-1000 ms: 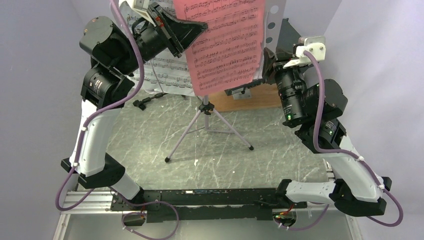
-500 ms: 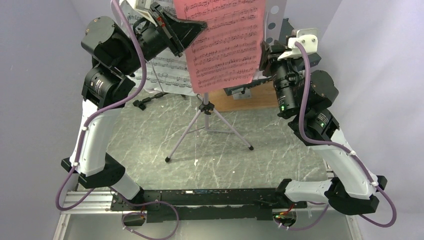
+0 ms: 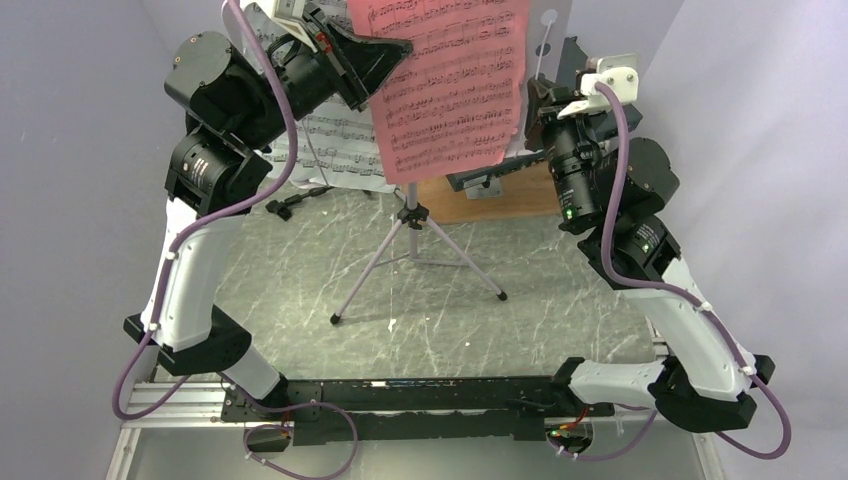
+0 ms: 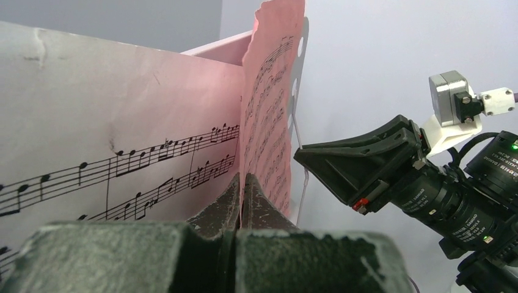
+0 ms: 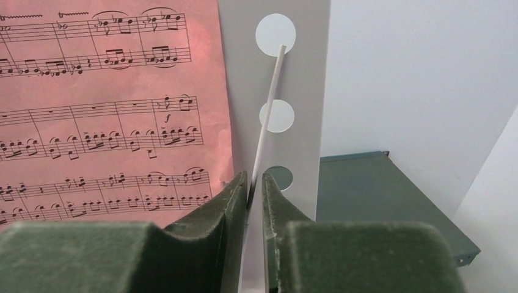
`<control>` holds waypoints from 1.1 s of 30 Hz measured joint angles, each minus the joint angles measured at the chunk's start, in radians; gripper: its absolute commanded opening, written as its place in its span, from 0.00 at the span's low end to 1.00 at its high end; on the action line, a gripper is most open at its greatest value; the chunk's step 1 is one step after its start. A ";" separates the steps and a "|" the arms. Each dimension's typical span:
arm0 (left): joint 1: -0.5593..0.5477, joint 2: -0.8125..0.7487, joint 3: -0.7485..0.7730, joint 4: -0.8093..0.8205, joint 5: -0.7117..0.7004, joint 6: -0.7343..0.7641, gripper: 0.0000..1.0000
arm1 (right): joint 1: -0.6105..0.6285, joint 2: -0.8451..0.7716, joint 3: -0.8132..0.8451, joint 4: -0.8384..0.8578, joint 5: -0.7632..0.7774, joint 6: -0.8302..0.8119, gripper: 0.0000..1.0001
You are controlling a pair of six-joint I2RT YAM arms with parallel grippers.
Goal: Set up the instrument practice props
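Observation:
A pink music sheet (image 3: 450, 85) stands against the pale lavender perforated desk (image 3: 545, 40) on top of the silver tripod (image 3: 410, 250). My left gripper (image 3: 398, 48) is shut on the pink sheet's left edge; the left wrist view shows the sheet (image 4: 272, 122) pinched in that gripper (image 4: 243, 178). A white music sheet (image 3: 330, 150) hangs behind it and fills the left of the left wrist view (image 4: 110, 134). My right gripper (image 5: 255, 177) is at the desk's right edge (image 5: 299, 110), closed to a narrow gap round its thin white wire (image 5: 269, 110). The pink microphone is out of view.
A dark flat box (image 5: 391, 195) lies behind the desk on the right. A wooden board (image 3: 500, 195) sits under the stand's right side. A small black item (image 3: 290, 203) lies on the marbled table (image 3: 450, 320) at the left. Grey walls close in on both sides.
My right arm has shifted only slightly at the desk's right edge, and its jaws now stand round the wire. My left gripper has kept its hold on the pink sheet.

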 measured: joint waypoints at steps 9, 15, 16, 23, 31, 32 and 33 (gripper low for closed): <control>-0.001 0.016 0.013 0.001 0.001 0.008 0.00 | -0.031 0.023 0.005 -0.002 -0.072 0.015 0.00; -0.008 0.017 0.018 0.004 0.002 0.012 0.00 | -0.039 -0.003 -0.036 0.025 -0.120 0.017 0.00; -0.010 0.018 0.019 0.006 0.002 0.015 0.00 | -0.040 -0.011 -0.046 0.032 -0.126 0.017 0.00; -0.022 0.030 0.025 0.037 0.000 0.041 0.00 | -0.040 -0.060 -0.126 0.109 -0.156 0.015 0.00; -0.042 0.057 0.047 0.068 0.011 0.099 0.00 | -0.041 -0.089 -0.180 0.172 -0.186 0.005 0.00; -0.048 0.060 0.047 0.078 0.014 0.107 0.00 | -0.041 -0.091 -0.183 0.176 -0.190 0.003 0.00; -0.053 0.063 0.047 0.087 0.016 0.113 0.00 | -0.041 -0.092 -0.185 0.178 -0.193 0.002 0.00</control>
